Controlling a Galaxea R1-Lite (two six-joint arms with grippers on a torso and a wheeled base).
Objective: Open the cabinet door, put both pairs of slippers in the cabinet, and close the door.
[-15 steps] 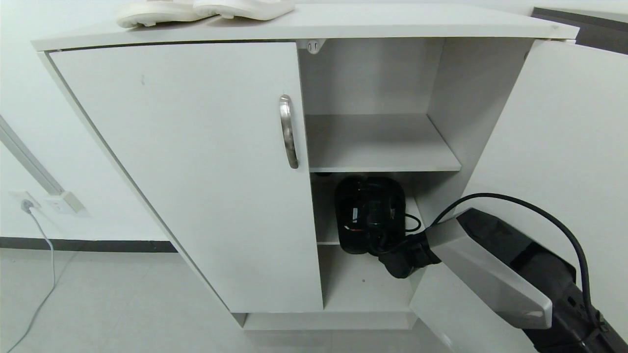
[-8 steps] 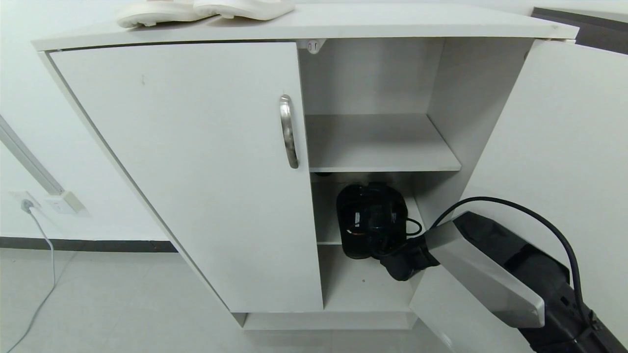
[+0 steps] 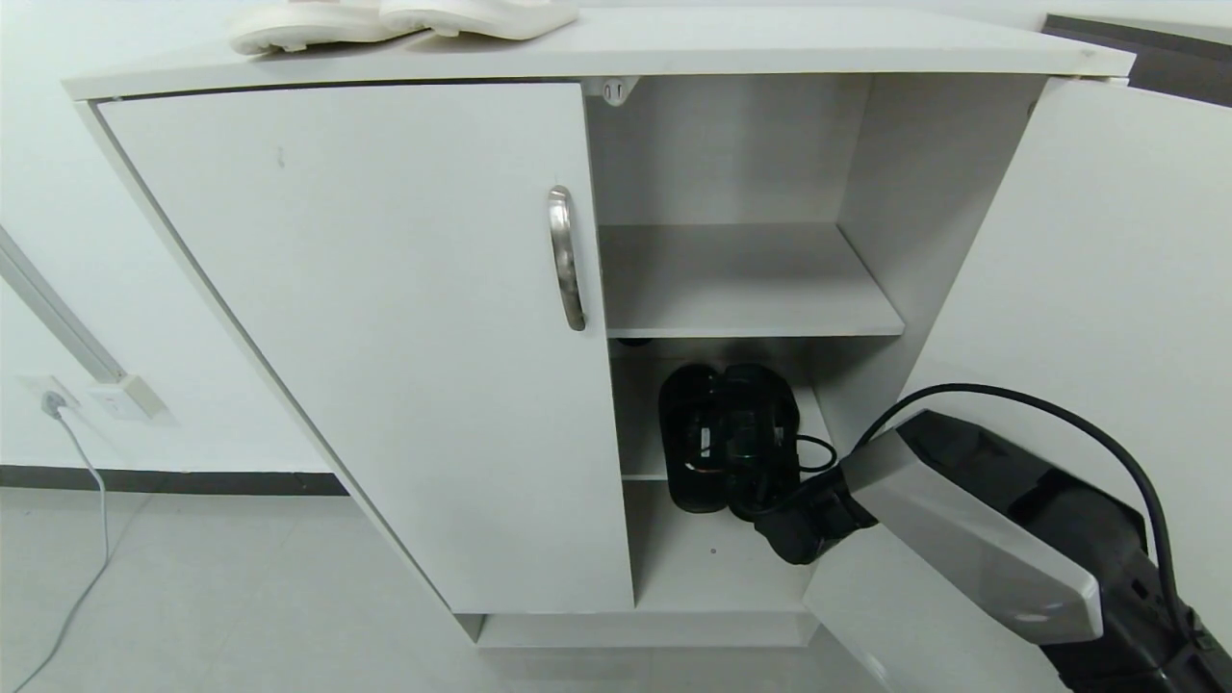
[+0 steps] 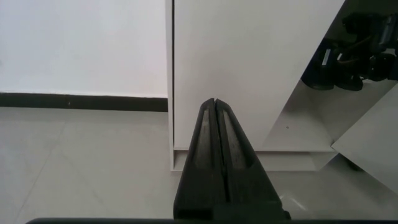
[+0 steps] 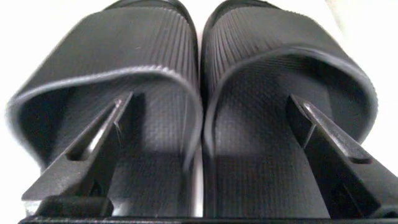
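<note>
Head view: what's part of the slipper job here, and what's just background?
Job:
black slippers inside the cabinet
right gripper, open, one finger in each
white slippers on top of the cabinet
open right door

Background:
wall socket and its cable
left gripper, shut, off the slippers

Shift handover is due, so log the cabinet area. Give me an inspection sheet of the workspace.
Surface: cabinet, left door shut, right door open.
Job's things: black slippers side by side on the second shelf; white slippers on the cabinet top.
Clutter: nothing seen.
Grippers: right gripper open, one finger inside each black slipper; left gripper shut, over the floor.
Cables: black cable along the right arm; grey cord from a wall socket.
Surroundings: white wall, dark baseboard, grey floor.
</note>
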